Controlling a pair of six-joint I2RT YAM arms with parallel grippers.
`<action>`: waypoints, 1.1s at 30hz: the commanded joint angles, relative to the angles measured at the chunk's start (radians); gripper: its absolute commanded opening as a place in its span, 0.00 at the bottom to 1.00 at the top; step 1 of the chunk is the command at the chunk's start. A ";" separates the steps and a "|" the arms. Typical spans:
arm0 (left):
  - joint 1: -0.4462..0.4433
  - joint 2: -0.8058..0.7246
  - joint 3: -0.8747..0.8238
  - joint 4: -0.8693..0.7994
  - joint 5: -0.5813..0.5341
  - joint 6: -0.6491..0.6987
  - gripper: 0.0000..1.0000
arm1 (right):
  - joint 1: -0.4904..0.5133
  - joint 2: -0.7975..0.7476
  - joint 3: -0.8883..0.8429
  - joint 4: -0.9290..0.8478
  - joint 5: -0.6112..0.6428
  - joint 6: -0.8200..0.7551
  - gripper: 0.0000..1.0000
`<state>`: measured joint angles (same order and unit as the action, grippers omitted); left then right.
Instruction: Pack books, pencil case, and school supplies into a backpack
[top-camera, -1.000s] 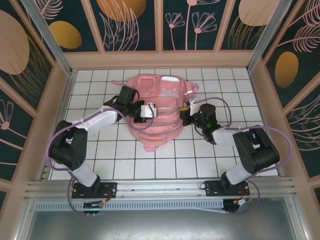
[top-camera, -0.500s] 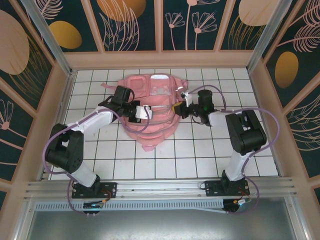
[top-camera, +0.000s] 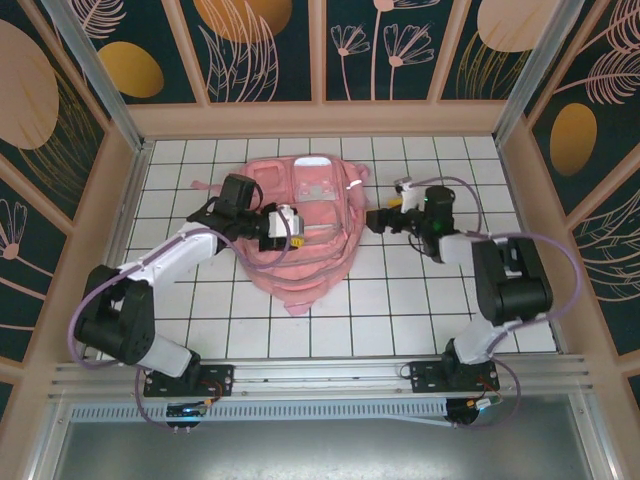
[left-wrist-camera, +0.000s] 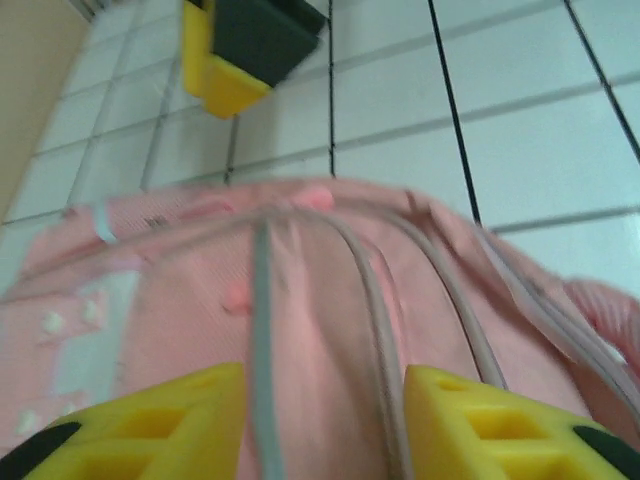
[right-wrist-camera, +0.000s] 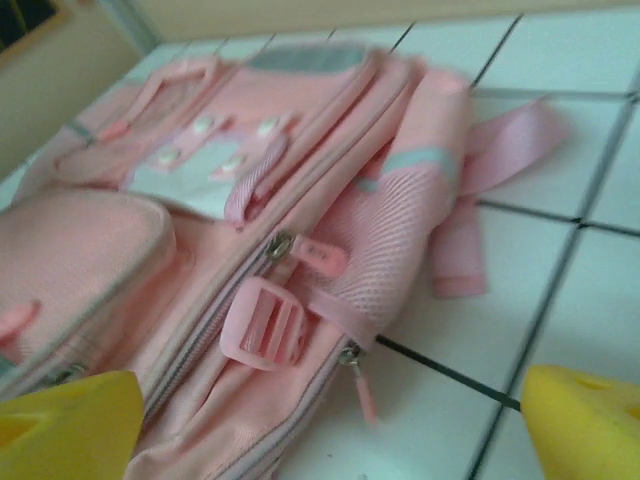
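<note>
The pink backpack (top-camera: 318, 205) lies flat on the white tiled table, its clear pocket and a silver strip facing up. My left gripper (top-camera: 290, 226) hovers over its left half, open; in the left wrist view the yellow fingertips (left-wrist-camera: 215, 420) straddle pink fabric and grey zipper lines of the backpack (left-wrist-camera: 320, 300) without pinching them. My right gripper (top-camera: 372, 220) sits just off the backpack's right edge, wide open. In the right wrist view the backpack (right-wrist-camera: 200, 250) shows a pink buckle (right-wrist-camera: 265, 320) and zipper pulls beyond the gripper (right-wrist-camera: 325, 430). The books, pencil case and school supplies are hidden.
A loose pink strap (right-wrist-camera: 500, 150) trails onto the tiles right of the bag. Wooden walls (top-camera: 120, 190) fence the table on three sides. Bare tiles (top-camera: 340, 320) stretch between the backpack and the arm bases. The right gripper's yellow and dark finger (left-wrist-camera: 245, 45) shows beyond the bag.
Both grippers went from shut to open. The backpack has shifted slightly to the left. The right gripper has pulled away to the right of the bag.
</note>
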<state>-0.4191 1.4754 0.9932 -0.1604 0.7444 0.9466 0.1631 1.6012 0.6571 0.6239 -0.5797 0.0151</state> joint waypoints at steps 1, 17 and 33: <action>0.015 -0.101 -0.015 0.262 0.072 -0.326 0.99 | -0.002 -0.191 -0.081 0.218 0.195 0.032 0.99; 0.449 -0.282 -0.631 0.955 -0.684 -0.976 0.99 | -0.048 -0.371 -0.431 0.488 0.851 -0.070 0.99; 0.453 0.046 -0.764 1.446 -0.688 -1.003 0.99 | -0.186 -0.038 -0.460 0.745 0.639 0.013 0.99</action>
<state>0.0265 1.5215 0.2237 1.1530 0.0692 -0.0322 -0.0189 1.5707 0.1745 1.3106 0.1059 0.0090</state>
